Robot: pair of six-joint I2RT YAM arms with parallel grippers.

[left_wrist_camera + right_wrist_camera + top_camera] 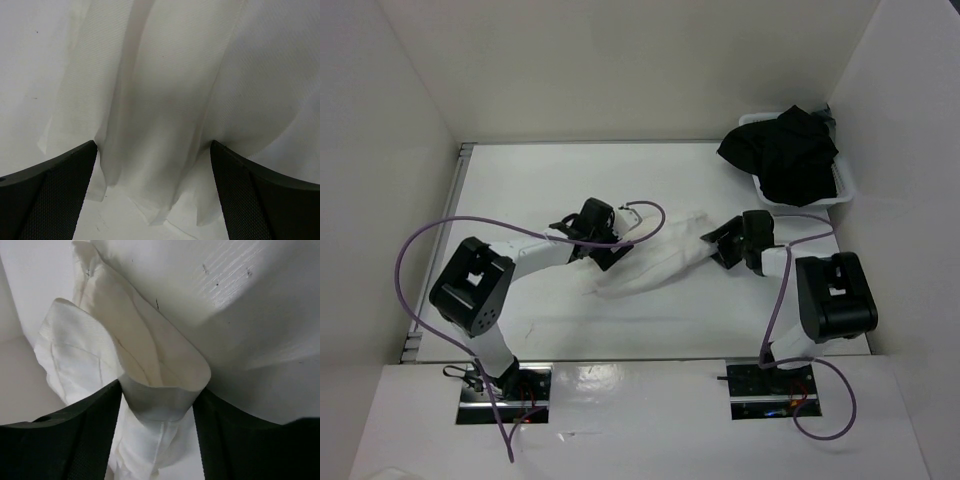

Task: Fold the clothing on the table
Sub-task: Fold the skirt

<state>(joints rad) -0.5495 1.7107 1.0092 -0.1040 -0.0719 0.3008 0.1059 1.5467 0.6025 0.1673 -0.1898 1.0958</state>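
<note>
Now: white garment (655, 262) lies bunched on the table (550, 180), one claw at each end.
Right claw (157, 390) is closing on a raised, looped fold of hem between its fingers, probably to lift that end for folding. Left claw (152, 145) gapes wide, cloth lying flat between and ahead of its fingers — unheld, seemingly poised to grab. Fabric is thin, faintly ribbed, creased lengthwise, its layers overlapping.
</note>
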